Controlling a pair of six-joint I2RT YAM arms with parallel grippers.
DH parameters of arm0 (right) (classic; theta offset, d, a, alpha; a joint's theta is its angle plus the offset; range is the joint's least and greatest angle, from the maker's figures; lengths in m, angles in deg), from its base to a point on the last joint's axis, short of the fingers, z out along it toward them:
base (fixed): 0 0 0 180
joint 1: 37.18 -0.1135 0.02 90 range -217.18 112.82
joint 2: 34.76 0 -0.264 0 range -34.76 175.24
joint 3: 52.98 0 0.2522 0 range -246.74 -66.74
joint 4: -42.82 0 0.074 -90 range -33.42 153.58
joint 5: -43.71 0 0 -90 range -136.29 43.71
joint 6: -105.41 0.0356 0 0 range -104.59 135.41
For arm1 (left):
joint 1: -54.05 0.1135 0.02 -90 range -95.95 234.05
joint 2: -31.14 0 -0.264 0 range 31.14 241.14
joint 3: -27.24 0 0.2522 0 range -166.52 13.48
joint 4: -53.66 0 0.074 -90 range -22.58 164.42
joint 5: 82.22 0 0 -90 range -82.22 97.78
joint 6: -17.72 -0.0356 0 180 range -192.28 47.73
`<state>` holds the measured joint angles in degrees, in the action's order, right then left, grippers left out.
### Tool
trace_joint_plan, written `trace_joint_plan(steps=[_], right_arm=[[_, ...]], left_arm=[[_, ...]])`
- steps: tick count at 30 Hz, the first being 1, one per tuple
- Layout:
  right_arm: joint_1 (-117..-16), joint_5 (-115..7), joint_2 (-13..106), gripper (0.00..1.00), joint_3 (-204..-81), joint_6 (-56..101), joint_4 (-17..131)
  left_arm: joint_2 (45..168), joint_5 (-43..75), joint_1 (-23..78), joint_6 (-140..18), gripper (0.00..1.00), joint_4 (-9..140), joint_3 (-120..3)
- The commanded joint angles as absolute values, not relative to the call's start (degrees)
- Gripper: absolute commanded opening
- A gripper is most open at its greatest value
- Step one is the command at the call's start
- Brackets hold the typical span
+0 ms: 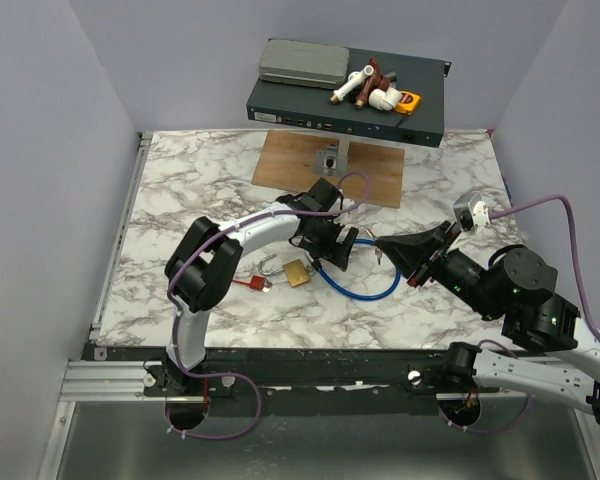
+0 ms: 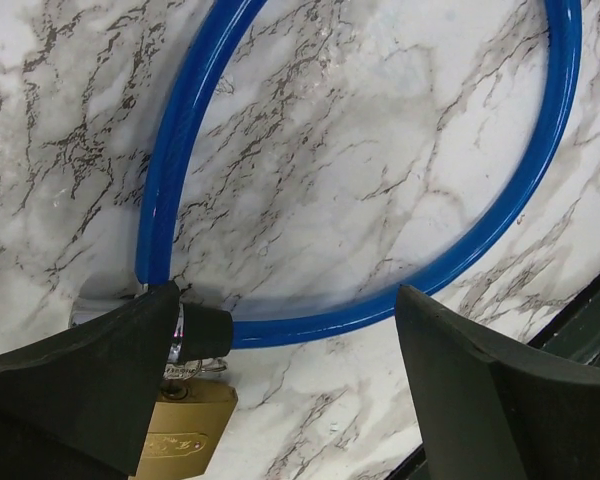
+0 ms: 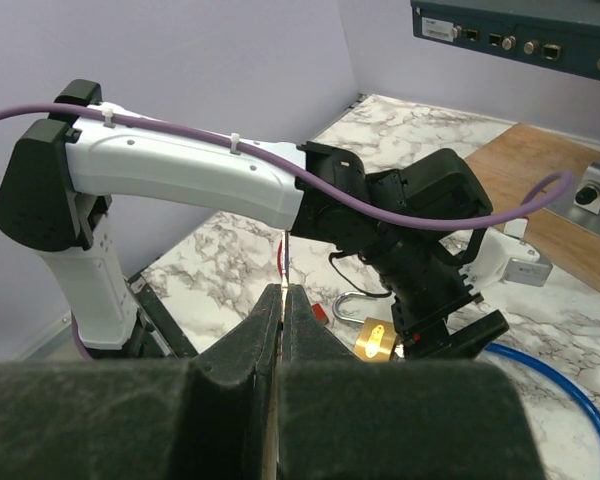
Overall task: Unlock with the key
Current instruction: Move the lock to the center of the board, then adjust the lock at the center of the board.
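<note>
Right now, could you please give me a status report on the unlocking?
Left gripper open over the blue cable, beside the brass padlock. Right gripper shut on the key, short of the padlock. Left gripper sits between key and padlock.

counter [image 2: 360, 150]: smooth, marble-patterned, faint sheen
cable [image 2: 165, 160]: glossy blue plastic coating
padlock [image 2: 185, 430]: brass-coloured metal, brushed (its shackle is silvery and shiny)
left hand [image 2: 288, 300]: matt black plastic fingers
board [image 1: 290, 160]: matt brown wood
</note>
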<state>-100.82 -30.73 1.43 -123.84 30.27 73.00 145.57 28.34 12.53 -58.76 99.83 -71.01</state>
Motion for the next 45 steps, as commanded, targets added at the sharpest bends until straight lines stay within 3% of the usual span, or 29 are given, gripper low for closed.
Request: trace_joint_plan(steps=[1, 10, 22, 26, 29, 32, 37, 45], right_arm=[[-100.81, -30.25, 0.77, 0.01, -124.78, 28.79, 73.54], [-100.82, -30.51, 1.00, 0.01, -123.98, 28.32, 73.27], [-100.81, -29.41, -0.20, 0.00, -124.50, 27.76, 75.02], [-100.80, -28.93, -0.99, 0.01, -124.22, 27.89, 75.30], [-100.81, -29.20, -0.93, 0.01, -124.39, 28.03, 75.27], [-100.78, -29.63, -0.33, 0.01, -124.68, 28.07, 75.12], [-100.80, -30.63, 0.86, 0.01, -125.08, 27.67, 74.79], [-100.79, -32.63, 2.42, 0.01, -126.11, 27.62, 74.25]], left_arm=[[142.10, 26.78, 12.87, -58.40, 0.88, 98.04, -66.74], [145.21, 27.39, 7.22, -69.57, 0.85, 100.63, -73.20], [146.17, 25.48, 3.69, -72.01, 0.86, 100.46, -74.10], [149.21, 23.51, 1.76, -72.01, 0.62, 100.56, -77.41], [151.11, 20.73, 0.97, -72.01, 0.27, 100.12, -78.86], [151.96, 19.17, 0.43, -72.01, 0.01, 99.84, -78.34], [150.04, 15.53, -4.03, -76.94, 0.00, 97.14, -70.67], [144.63, 20.59, -7.18, -82.17, 0.00, 98.99, -58.62]])
